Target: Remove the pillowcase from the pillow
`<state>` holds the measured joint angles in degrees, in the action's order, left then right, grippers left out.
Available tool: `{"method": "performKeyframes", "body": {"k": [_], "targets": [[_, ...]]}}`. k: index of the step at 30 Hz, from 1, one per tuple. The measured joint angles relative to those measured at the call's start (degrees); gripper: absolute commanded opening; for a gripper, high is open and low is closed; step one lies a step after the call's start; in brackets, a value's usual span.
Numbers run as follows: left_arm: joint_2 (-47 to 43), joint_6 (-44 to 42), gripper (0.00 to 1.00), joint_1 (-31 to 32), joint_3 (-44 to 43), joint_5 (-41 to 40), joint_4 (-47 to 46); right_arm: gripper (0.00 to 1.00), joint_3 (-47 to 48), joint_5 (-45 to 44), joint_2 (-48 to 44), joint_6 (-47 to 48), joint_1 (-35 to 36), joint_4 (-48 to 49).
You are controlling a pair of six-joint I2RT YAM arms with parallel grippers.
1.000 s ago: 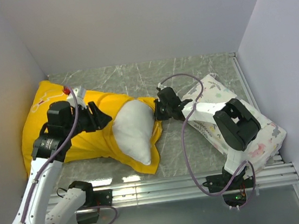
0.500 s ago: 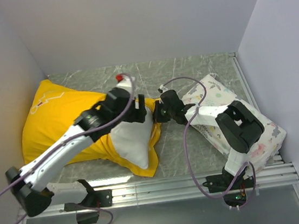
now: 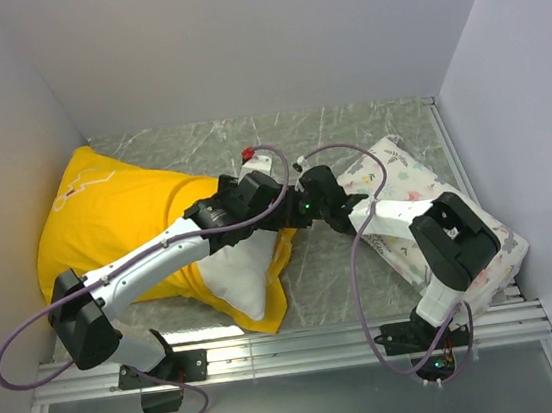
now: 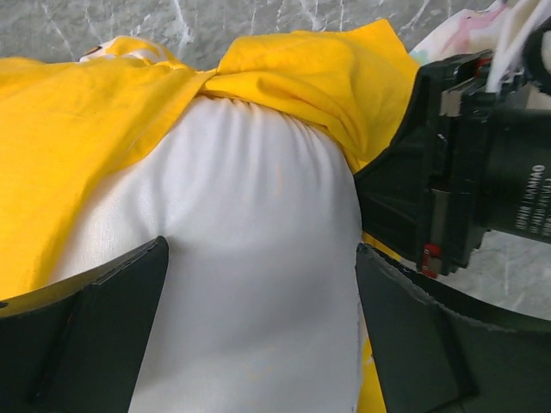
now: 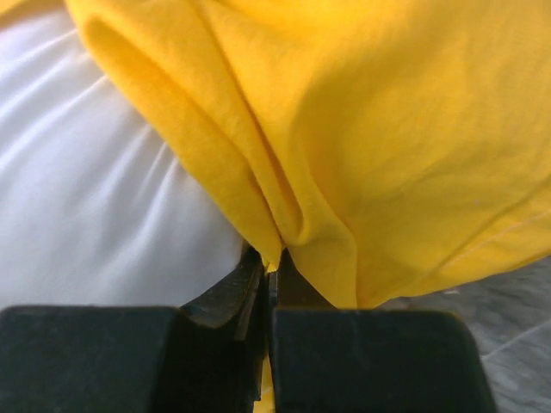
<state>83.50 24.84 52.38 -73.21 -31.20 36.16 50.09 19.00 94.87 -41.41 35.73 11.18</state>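
Observation:
The yellow pillowcase [image 3: 122,220] lies at the left of the table, its open end toward the middle. The plain white pillow [image 3: 236,277] bulges out of that opening. My left gripper [image 3: 280,218] reaches across to the opening and is open, its fingers [image 4: 103,327] straddling the white pillow [image 4: 250,258] just below the yellow hem [image 4: 318,77]. My right gripper [image 3: 295,211] is shut on a fold of the pillowcase's hem [image 5: 284,206], right beside the left one; the white pillow [image 5: 95,198] shows to its left.
A white pillow printed with small animals and leaves [image 3: 429,218] lies at the right under my right arm. Grey walls close in the left, back and right. A metal rail [image 3: 303,344] runs along the near edge.
My left arm has swung right, from the pillowcase's middle to its open end, and now straddles the exposed white pillow. My right gripper has stayed shut on the hem.

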Motion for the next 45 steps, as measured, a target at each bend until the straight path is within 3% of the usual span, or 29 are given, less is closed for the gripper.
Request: {"method": "performKeyframes", "body": {"k": [7, 10, 13, 14, 15, 16, 23, 30, 37, 45], "targets": [[0.15, 0.07, 0.95, 0.00, 3.67, -1.90, -1.18, 0.00, -0.02, 3.61, -0.87, -2.67, -0.04, 1.66], [0.92, 0.13, 0.86, 0.00, 4.81, -2.99, -1.86, 0.00, -0.02, 3.87, -0.90, -2.69, -0.04, 1.62], [1.81, 0.31, 0.51, -0.13, 5.99, -3.61, -2.73, 0.00, -0.02, 3.89, -0.90, -2.69, -0.04, 1.33], [1.99, 0.42, 0.21, -0.26, 6.16, -3.58, -2.86, 0.00, -0.02, 3.89, -0.90, -2.69, -0.04, 1.29], [2.29, 0.44, 0.08, -0.52, 6.34, -3.56, -3.06, 0.00, -0.02, 3.93, -0.90, -2.69, -0.04, 1.33], [2.62, 0.28, 0.00, -0.74, 6.36, -3.52, -3.19, 0.00, -0.02, 4.00, -0.90, -2.69, -0.02, 1.49], [2.27, 0.09, 0.00, -1.46, 4.83, -1.66, -2.05, 0.00, 1.03, 1.55, -1.16, -0.59, 0.02, -1.64], [-7.21, -2.38, 0.00, -2.99, 1.79, 6.34, 3.10, 0.00, 9.40, -2.91, -1.25, 3.15, -1.09, -11.04], [-17.29, -5.07, 0.01, -3.21, 1.57, 12.50, 5.29, 0.00, 19.12, 1.60, 1.31, 3.56, -5.42, -15.26], [-19.45, -6.56, 0.00, -3.43, 3.15, 16.33, 5.49, 0.00, 28.13, 5.42, 7.48, 3.39, -7.17, -21.77]]}}
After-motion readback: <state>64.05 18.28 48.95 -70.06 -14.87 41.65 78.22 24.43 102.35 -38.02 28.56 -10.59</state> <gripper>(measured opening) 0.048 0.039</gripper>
